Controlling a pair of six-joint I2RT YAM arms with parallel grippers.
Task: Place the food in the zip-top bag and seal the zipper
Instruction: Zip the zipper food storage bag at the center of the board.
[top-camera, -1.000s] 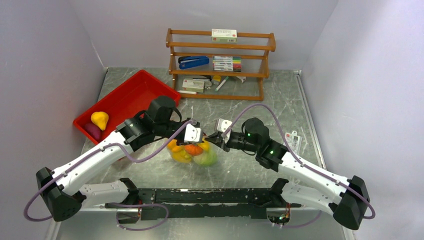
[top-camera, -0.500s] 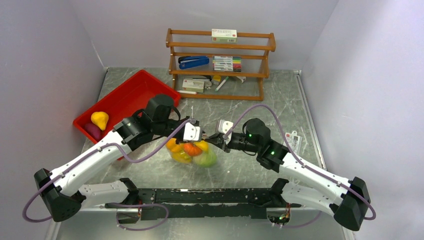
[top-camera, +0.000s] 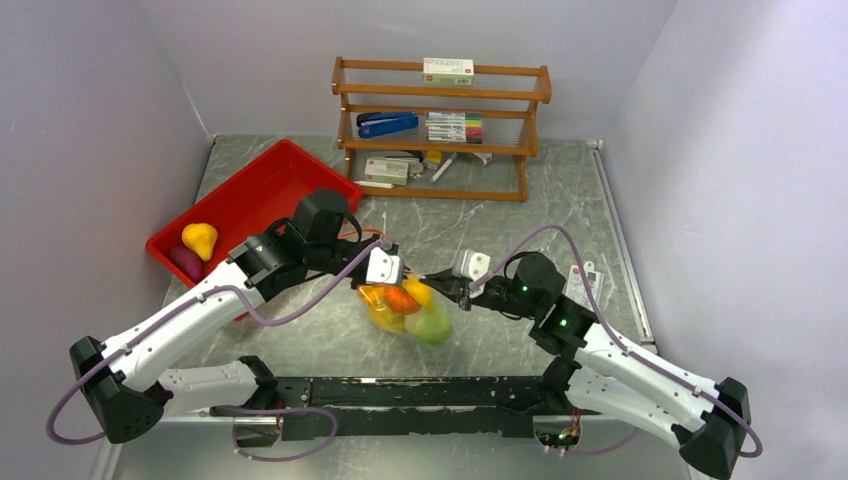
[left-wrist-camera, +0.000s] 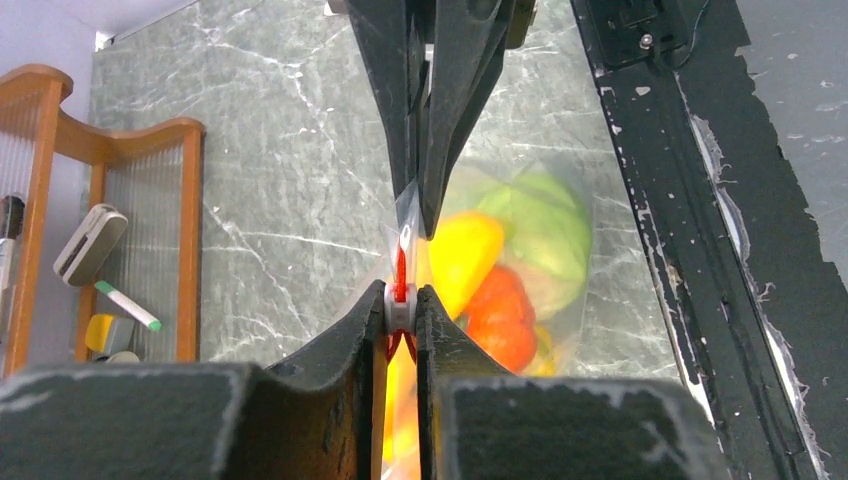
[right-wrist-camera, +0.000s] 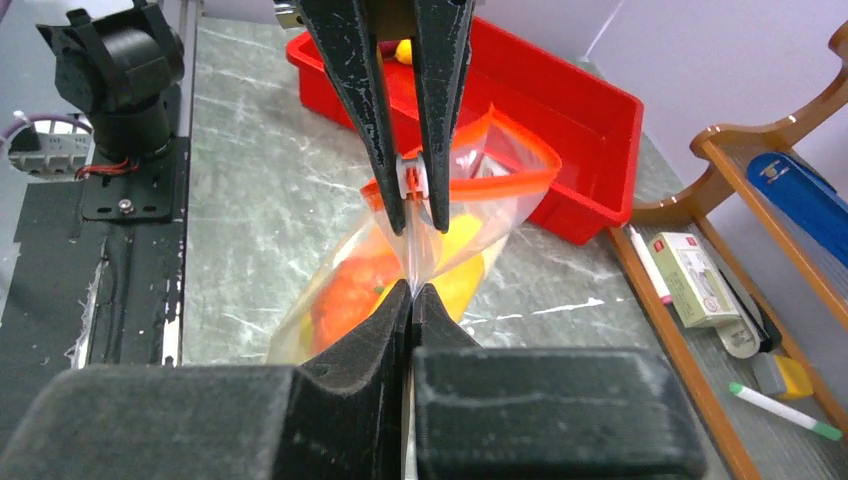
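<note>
The clear zip-top bag (top-camera: 408, 308) hangs between both grippers just above the table. Inside it lies food: a yellow pepper (left-wrist-camera: 465, 250), an orange pepper (left-wrist-camera: 500, 312) and a green round fruit (left-wrist-camera: 545, 225). My left gripper (left-wrist-camera: 401, 300) is shut on the white slider of the red-orange zipper (left-wrist-camera: 401, 268). Opposite it, my right gripper (right-wrist-camera: 412, 290) is shut on the bag's clear plastic edge. In the top view the left gripper (top-camera: 398, 282) and right gripper (top-camera: 438, 284) face each other over the bag's mouth. More food, a yellow pear (top-camera: 199, 238), lies in the red tray (top-camera: 270, 195).
A purple piece (top-camera: 186, 262) lies beside the pear in the tray at the left. A wooden shelf (top-camera: 440, 130) with a stapler, markers and boxes stands at the back. A small tag (top-camera: 587, 283) lies at the right. The black base rail (top-camera: 420, 392) runs along the near edge.
The left gripper has closed on the zipper's slider. The right arm has pulled back to the right, and the bag has shifted right with it.
</note>
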